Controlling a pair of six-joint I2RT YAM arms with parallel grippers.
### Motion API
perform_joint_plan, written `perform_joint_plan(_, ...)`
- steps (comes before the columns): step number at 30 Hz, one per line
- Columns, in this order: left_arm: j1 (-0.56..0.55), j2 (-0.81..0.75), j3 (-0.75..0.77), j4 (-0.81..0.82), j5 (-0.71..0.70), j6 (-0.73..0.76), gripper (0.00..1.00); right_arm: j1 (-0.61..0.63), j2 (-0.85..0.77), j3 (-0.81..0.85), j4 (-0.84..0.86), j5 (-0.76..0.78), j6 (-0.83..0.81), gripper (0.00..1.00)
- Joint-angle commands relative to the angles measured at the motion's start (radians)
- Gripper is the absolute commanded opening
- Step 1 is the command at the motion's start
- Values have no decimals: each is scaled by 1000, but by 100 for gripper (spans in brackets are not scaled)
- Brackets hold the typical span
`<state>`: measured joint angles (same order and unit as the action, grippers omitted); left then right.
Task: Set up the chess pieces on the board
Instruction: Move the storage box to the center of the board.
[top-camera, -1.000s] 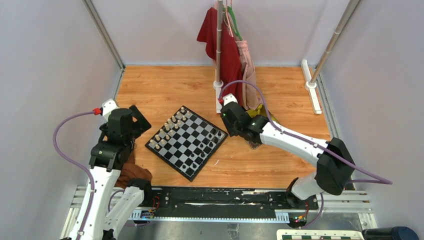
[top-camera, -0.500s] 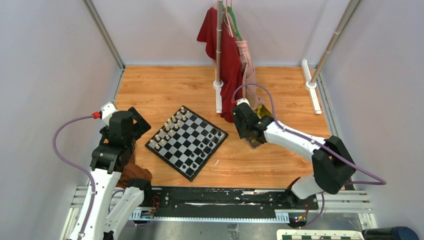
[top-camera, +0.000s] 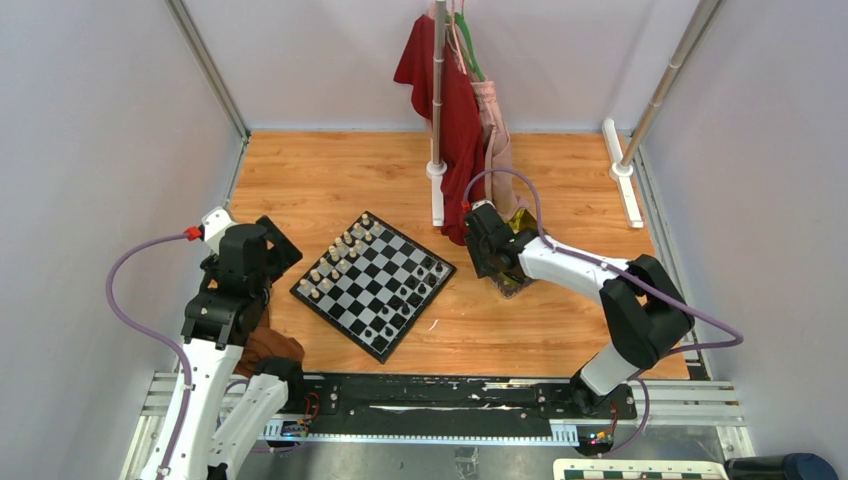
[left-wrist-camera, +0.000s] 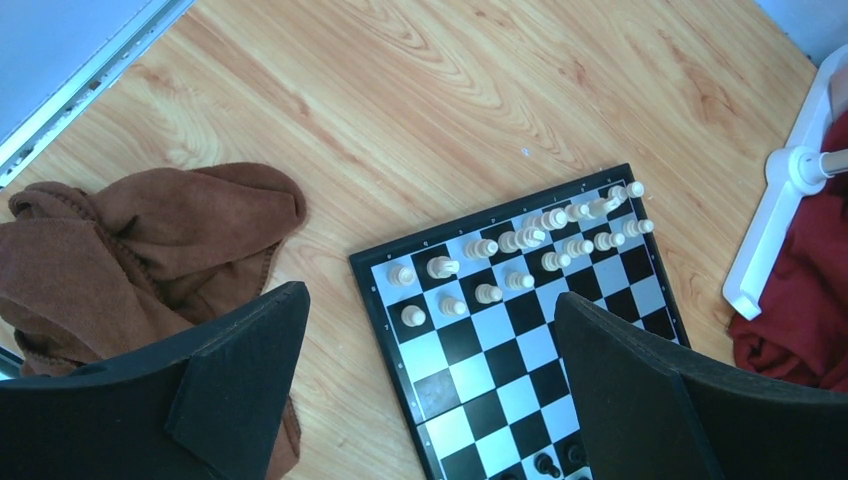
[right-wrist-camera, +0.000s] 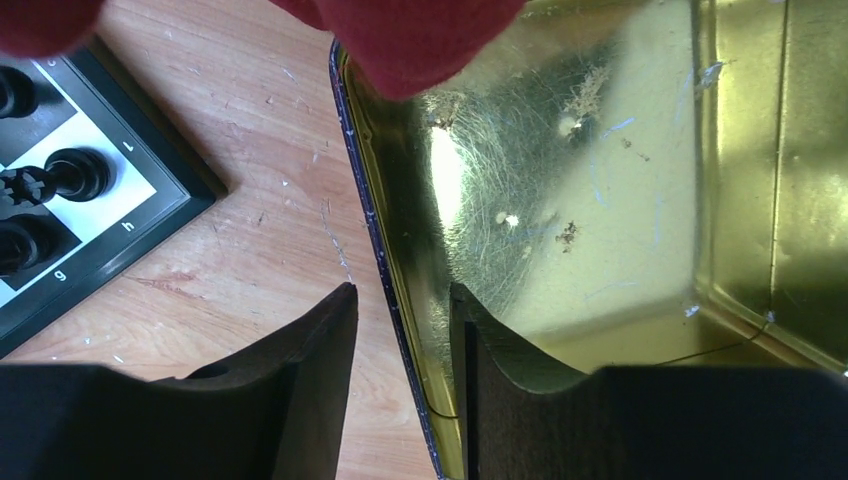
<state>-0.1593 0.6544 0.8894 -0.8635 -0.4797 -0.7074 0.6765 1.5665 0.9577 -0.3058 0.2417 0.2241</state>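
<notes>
Well, nearly done: cream and black chess pieces (left-wrist-camera: 440, 267) lined the checkered board (left-wrist-camera: 505, 375); left tool (left-wrist-camera: 430, 300) gaped empty, right tool (right-wrist-camera: 402, 295) gaped astride shiny gold tray (right-wrist-camera: 600, 200) rim.

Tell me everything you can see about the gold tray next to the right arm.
The gold tray is a shallow metal-looking tin, shiny yellow inside with fine scratches, specks and glare, and a thin dark rim. It lies flat on the wooden table, right of the chessboard and apart from it. Its visible part holds no objects. Red cloth hangs over its far edge. The open right gripper straddles its left rim, one finger outside, one inside; contact is unclear.
</notes>
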Motion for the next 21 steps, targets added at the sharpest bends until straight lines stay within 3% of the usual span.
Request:
perform_joint_plan(1,7,0,-13,12,-21,-4,100,-23,28,-2,11,-22,23,40)
perform_joint_plan(12,7,14,-15,12,-18,6,100,-36,19,-33,-3,9,61,1)
perform_joint_plan(21,7,8,-10,14,1,2,100,-36,-83,-85,-40,76,111,0)
